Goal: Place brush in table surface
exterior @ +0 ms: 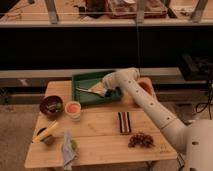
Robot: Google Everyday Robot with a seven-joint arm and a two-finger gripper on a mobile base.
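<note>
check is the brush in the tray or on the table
In the tray: the brush shows within its rim, at the gripper.

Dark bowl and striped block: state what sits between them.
The pink cup, seen in the camera view. The gripper is over the green tray, at the brush.

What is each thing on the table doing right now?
brush: in the green tray, not on the table surface yet.
gripper: down over the tray, by the brush head.
dark bowl: upright.
cup: upright, orange inside.
striped block: lying flat.
cloth: crumpled.
</note>
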